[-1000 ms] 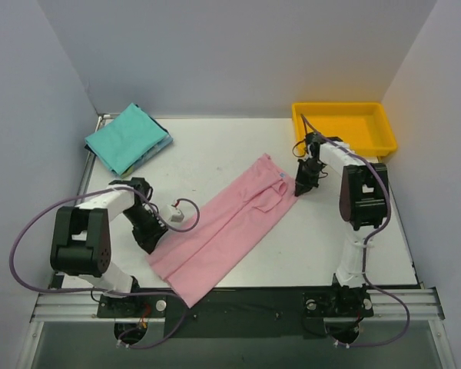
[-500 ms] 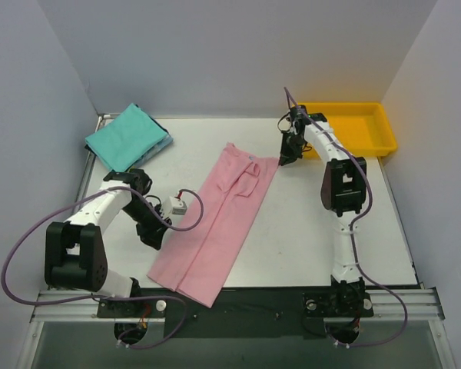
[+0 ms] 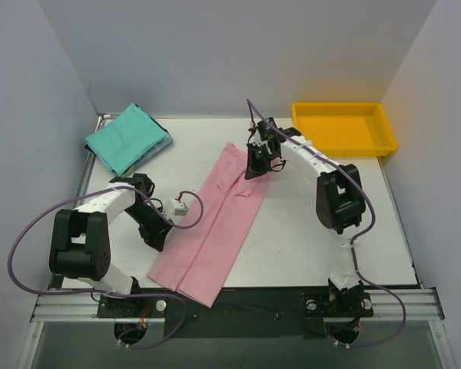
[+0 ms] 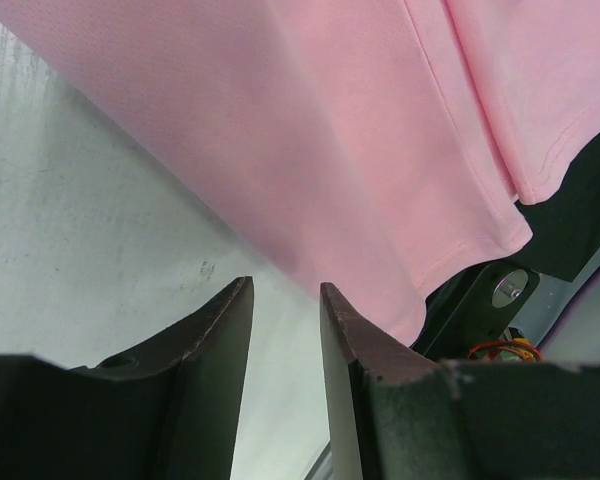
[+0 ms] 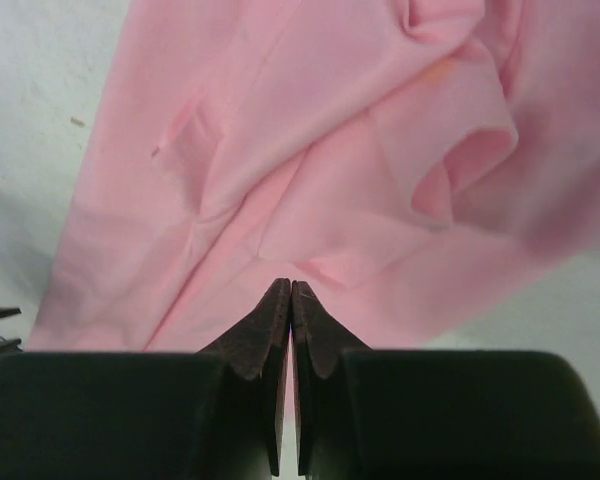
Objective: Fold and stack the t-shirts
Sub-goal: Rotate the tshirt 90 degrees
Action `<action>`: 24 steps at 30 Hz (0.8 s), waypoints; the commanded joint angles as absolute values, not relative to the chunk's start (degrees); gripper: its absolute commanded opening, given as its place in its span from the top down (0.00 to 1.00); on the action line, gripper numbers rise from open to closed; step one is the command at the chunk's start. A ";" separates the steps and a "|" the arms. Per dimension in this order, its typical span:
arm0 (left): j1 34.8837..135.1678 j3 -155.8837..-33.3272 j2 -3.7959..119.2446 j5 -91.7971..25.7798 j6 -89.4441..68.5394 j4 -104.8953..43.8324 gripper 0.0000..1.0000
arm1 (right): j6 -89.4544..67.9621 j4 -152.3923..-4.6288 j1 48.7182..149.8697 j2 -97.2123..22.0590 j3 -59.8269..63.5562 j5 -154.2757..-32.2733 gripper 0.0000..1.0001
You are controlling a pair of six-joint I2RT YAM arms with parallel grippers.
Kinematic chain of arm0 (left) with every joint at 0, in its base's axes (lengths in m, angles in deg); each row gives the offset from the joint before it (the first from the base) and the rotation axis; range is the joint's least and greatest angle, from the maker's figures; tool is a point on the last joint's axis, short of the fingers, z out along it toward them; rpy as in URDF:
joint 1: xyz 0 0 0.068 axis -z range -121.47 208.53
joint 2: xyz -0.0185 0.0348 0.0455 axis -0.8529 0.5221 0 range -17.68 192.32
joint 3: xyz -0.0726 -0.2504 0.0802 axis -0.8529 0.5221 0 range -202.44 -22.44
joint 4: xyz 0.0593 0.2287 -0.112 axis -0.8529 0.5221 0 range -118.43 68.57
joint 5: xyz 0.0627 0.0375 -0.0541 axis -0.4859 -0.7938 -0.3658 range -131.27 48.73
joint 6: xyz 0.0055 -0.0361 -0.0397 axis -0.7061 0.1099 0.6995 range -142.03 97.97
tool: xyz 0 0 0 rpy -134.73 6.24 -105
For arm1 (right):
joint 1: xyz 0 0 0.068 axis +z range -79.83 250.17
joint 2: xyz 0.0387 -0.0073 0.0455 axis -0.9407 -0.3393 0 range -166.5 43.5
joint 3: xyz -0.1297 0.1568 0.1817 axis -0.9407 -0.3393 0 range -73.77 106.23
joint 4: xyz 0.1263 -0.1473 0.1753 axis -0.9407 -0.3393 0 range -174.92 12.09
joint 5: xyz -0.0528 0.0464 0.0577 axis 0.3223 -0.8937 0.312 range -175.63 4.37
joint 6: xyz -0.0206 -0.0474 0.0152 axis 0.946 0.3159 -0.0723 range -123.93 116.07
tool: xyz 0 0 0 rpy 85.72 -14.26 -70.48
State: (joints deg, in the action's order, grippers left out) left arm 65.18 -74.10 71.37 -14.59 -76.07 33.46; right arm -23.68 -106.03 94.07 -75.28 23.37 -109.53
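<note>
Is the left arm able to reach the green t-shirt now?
Probably yes. The left gripper is open and empty, and only bare table lies between it and the green t-shirt.

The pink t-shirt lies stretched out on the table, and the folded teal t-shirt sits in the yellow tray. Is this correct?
No. The top view shows the teal t-shirt at the far left corner of the table, outside the yellow tray. The rest holds.

L gripper: jaws slightly apart, nothing btwn, tips just off cloth edge | pink tee: flat, fills upper frame, hem corner R over dark frame | table: white, L | bolt + wires: lower R
</note>
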 commanded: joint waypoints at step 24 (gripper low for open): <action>64.85 -72.36 71.18 -12.27 -75.12 30.99 0.57 | -39.97 -104.27 83.44 -94.13 42.24 -101.81 1.00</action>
